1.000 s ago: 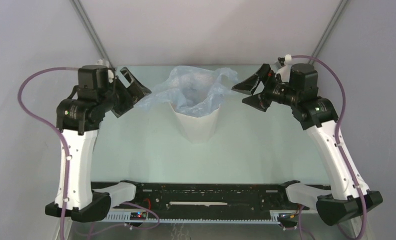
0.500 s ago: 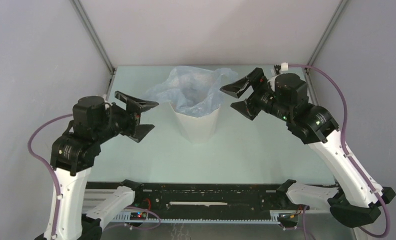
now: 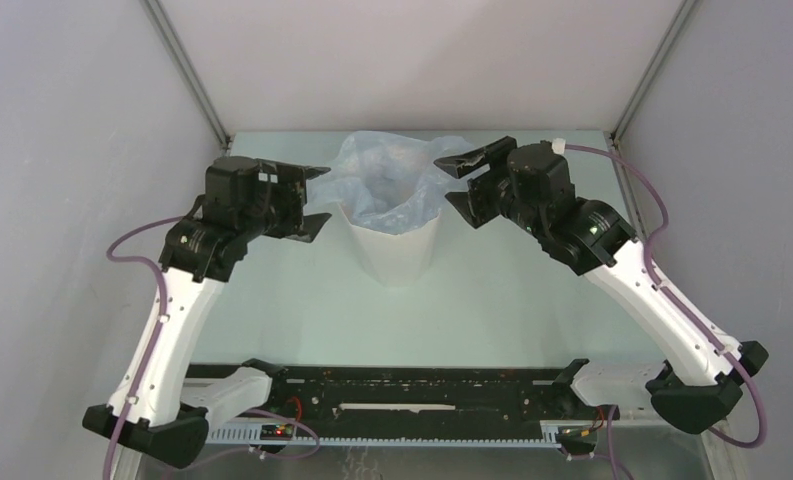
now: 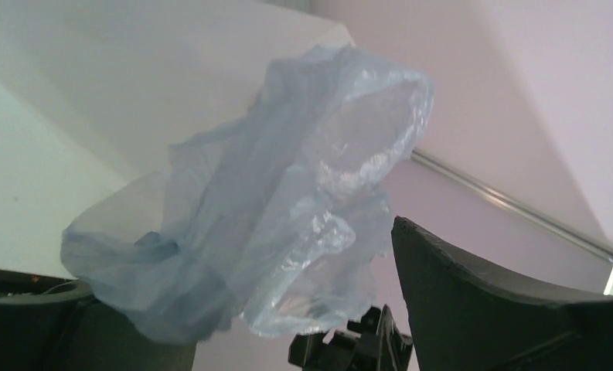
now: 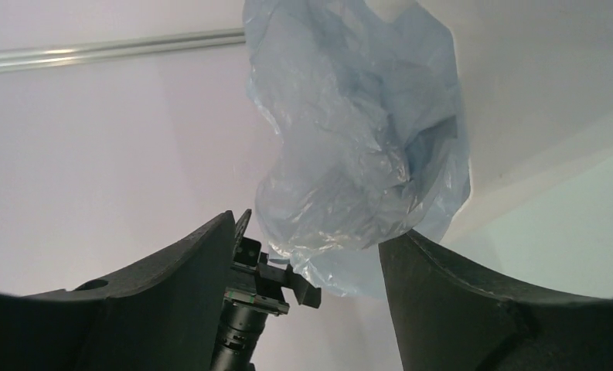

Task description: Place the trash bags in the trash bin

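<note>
The white faceted trash bin (image 3: 397,250) stands upright at the table's middle back. The pale-blue trash bag (image 3: 387,175) is draped over its mouth, sagging inside and sticking out on both sides. My left gripper (image 3: 315,200) is open at the bag's left flap, which hangs between its fingers in the left wrist view (image 4: 287,209). My right gripper (image 3: 459,180) is open at the bag's right flap. In the right wrist view the bag (image 5: 349,139) hangs just beyond that gripper's (image 5: 312,228) open fingertips. Neither holds anything.
The pale green table (image 3: 532,300) is enclosed by grey walls with metal corner posts (image 3: 187,65). The two grippers face each other across the bin; the left one shows in the right wrist view (image 5: 260,301). A black rail (image 3: 422,385) runs along the near edge.
The left arm dropped low and forward, then swung up and right to the bag's left flap. The right gripper moved left and up to the right flap. The bag's left flap has pulled in.
</note>
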Controlling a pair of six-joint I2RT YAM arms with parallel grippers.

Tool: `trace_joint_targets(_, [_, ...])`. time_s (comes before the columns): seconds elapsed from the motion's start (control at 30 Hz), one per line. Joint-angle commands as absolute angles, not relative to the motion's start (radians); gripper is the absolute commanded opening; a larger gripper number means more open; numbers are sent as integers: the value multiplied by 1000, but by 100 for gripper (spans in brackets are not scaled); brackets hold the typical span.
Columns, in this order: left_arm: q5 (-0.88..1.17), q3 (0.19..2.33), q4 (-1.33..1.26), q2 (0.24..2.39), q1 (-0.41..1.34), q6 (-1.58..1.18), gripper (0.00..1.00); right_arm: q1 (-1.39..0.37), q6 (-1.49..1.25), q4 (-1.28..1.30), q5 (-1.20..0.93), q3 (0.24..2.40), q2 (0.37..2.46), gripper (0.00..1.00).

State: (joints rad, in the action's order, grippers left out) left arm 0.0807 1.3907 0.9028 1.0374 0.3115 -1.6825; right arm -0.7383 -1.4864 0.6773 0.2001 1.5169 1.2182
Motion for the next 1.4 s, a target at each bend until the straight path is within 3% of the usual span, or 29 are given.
trace_joint_targets(0.0, [33, 1410, 890, 1073, 275, -1667, 86, -750, -1563, 652, 289, 1517, 1221, 76])
trace_joint_targets(0.07, [8, 1402, 884, 1084, 262, -1651, 82, -749, -1560, 648, 298, 1517, 1229, 69])
trace_joint_targets(0.13, [-33, 1410, 875, 1087, 253, -1607, 73, -746, -1557, 645, 294, 1514, 1233, 55])
trace_joint_targets(0.23, [-62, 1406, 879, 1074, 246, -1531, 52, -743, -1532, 638, 282, 1482, 1215, 28])
trace_joint_targets(0.33, [-43, 1340, 828, 1033, 230, -1465, 24, -714, -1471, 614, 211, 1407, 1166, 0])
trace_joint_targets(0.4, [8, 1283, 778, 1006, 207, -1411, 15, -694, -1371, 628, 150, 1368, 1119, 0])
trace_joint_targets(0.6, [185, 1129, 616, 926, 115, -1182, 1, -582, -1013, 607, -106, 1224, 958, 0])
trace_joint_targets(0.9, [381, 992, 516, 878, 98, -1042, 0, -469, -830, 596, -453, 1151, 957, 1])
trace_joint_targets(1.1, [297, 957, 643, 830, 99, -921, 0, -444, -746, 688, -411, 1135, 983, 3])
trace_joint_targets(1.37, [200, 947, 706, 923, 100, -821, 0, -333, -641, 710, -435, 1111, 1034, 14])
